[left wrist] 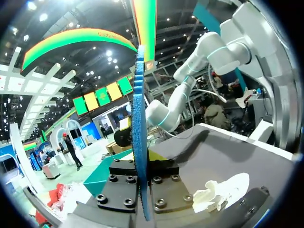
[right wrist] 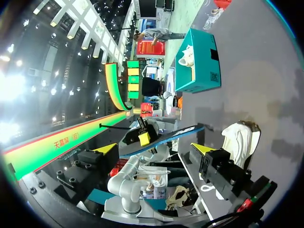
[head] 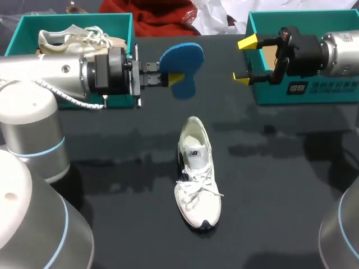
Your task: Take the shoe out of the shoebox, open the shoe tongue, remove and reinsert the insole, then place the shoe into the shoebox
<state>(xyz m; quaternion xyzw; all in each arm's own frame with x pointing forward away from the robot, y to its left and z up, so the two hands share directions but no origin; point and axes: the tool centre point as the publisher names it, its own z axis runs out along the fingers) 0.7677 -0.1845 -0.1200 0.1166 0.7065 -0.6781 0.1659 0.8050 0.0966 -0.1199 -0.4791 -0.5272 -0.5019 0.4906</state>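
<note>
Right shoebox (head: 269,94) cut by edge, partly behind right tool (head: 244,60)

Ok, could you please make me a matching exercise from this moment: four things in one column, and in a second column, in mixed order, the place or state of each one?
Column one:
1. blue insole
2. white shoe
3. right pincer
4. beige shoe

Column two:
A. open, holding nothing, by the right teal box
B. lying on the dark table
C. inside the left teal box
D. gripped by the left pincer, above the table

Pairs: 1-D, 2-B, 3-A, 4-C.
</note>
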